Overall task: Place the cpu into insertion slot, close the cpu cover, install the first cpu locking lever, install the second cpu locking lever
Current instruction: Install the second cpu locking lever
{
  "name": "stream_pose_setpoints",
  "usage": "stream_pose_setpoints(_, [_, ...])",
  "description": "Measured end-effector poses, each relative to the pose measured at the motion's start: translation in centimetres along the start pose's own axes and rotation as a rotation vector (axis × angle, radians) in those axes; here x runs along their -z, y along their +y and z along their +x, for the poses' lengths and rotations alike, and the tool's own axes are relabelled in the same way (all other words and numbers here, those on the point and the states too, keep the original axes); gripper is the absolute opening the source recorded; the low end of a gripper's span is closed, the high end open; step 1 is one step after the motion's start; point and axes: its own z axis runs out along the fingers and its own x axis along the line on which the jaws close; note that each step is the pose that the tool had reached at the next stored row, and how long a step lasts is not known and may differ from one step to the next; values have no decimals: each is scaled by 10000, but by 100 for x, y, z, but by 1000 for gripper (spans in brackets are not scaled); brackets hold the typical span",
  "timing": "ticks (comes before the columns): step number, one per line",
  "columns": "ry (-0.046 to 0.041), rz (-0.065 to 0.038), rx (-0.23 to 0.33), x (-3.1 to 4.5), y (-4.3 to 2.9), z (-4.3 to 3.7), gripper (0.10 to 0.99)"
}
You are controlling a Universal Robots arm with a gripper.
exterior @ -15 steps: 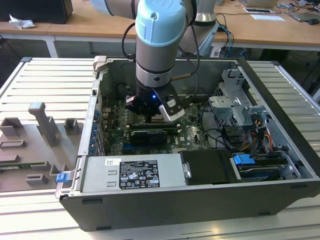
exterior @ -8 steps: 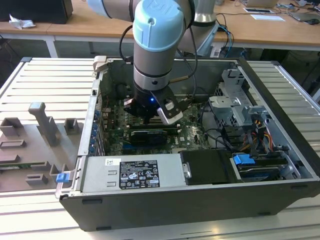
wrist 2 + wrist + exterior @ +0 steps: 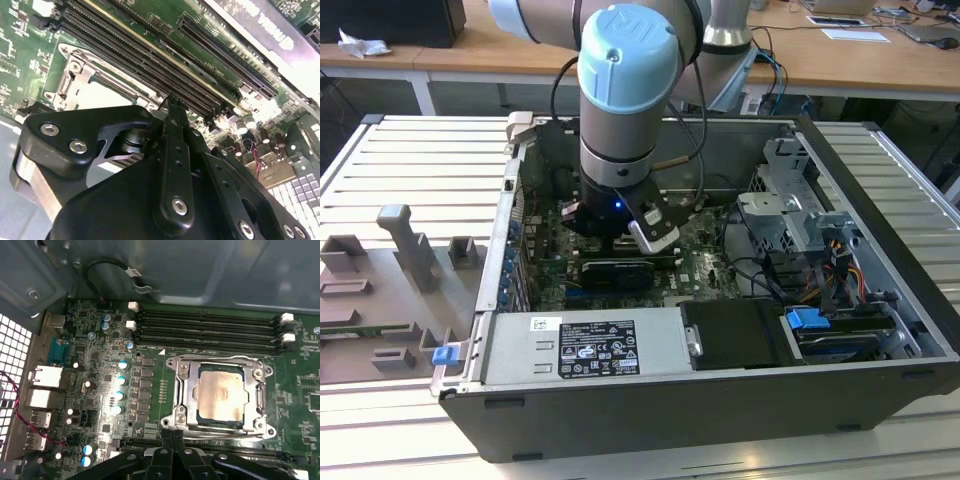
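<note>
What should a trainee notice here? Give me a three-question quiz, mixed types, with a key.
1. True or false: the cpu lies in the insertion slot.
2. The pincer is: A) inside the computer case; B) outside it.
3. What shows through the cut-out of the cpu cover?
Key: 1 true; 2 A; 3 the cpu's metal top.
</note>
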Motion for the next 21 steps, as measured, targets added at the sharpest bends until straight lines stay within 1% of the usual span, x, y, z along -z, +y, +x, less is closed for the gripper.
stream_pose_setpoints(4, [5, -18, 24, -76, -19, 2, 106])
stream_pose_setpoints(6, [10, -38, 42, -83, -22, 5, 106])
stream_pose_setpoints(8, [9, -82, 55, -88, -21, 6, 106])
stream_pose_setpoints(11, [0, -214, 72, -100, -19, 8, 106])
stream_pose_setpoints(16, [-6, -371, 96, -116, -22, 7, 106])
stream_pose_setpoints(18, [-14, -468, 105, -129, -24, 8, 106])
stream_pose_setpoints(20, [-17, -527, 114, -149, -29, 8, 106])
stream_pose_setpoints(21, [-11, -541, 136, -153, -30, 12, 106])
